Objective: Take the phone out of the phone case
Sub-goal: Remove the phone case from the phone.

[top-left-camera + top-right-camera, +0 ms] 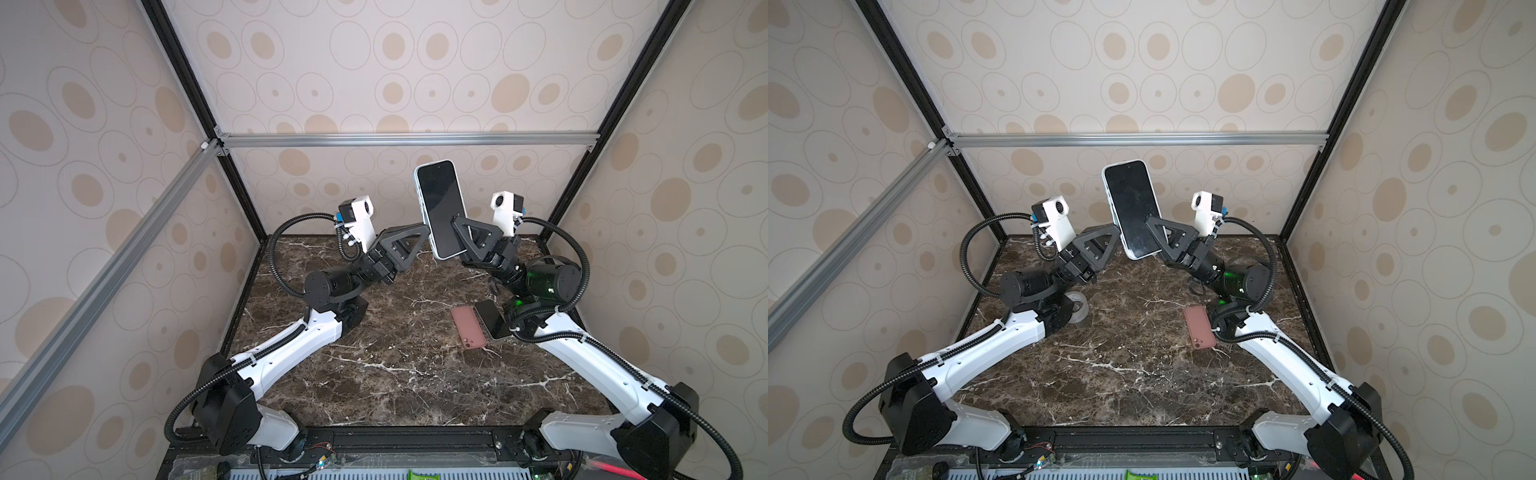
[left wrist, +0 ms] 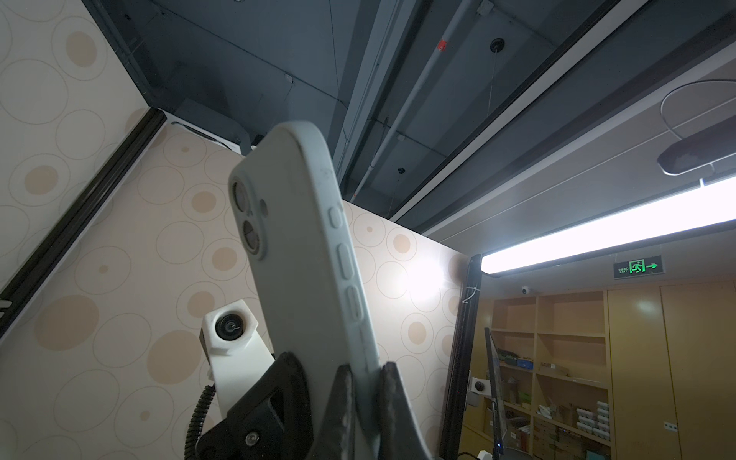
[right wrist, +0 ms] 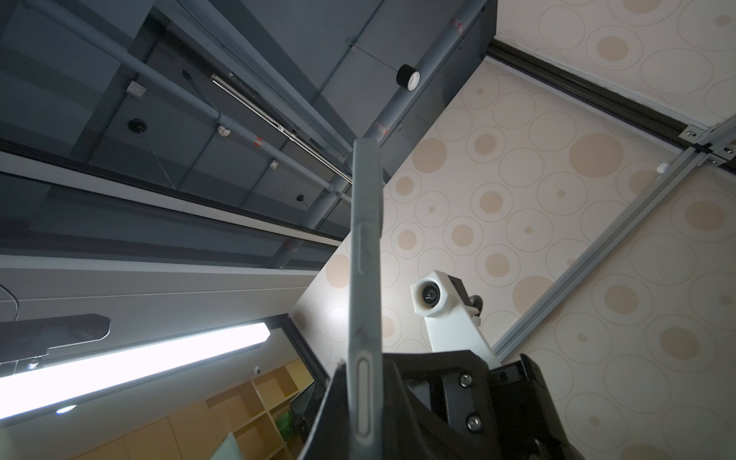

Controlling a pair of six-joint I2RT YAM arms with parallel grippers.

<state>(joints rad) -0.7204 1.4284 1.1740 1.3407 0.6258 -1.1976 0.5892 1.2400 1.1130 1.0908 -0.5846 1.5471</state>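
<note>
Your left hand (image 1: 427,233) and right hand (image 1: 458,222) both clamp the raised, cased phone (image 1: 439,199); next, I'd pry the case (image 2: 294,255) off one corner.

I see one sign: a green exit sign (image 2: 639,266), running figure and right-pointing arrow, mid-right in the left wrist view; lettering blurred.

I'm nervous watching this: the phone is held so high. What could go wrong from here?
The left gripper and right gripper pinch the phone only near its lower end, high above the table; a slip might drop it. Prying at the pale case could twist it loose, perhaps hitting the pink case lying there.
</note>
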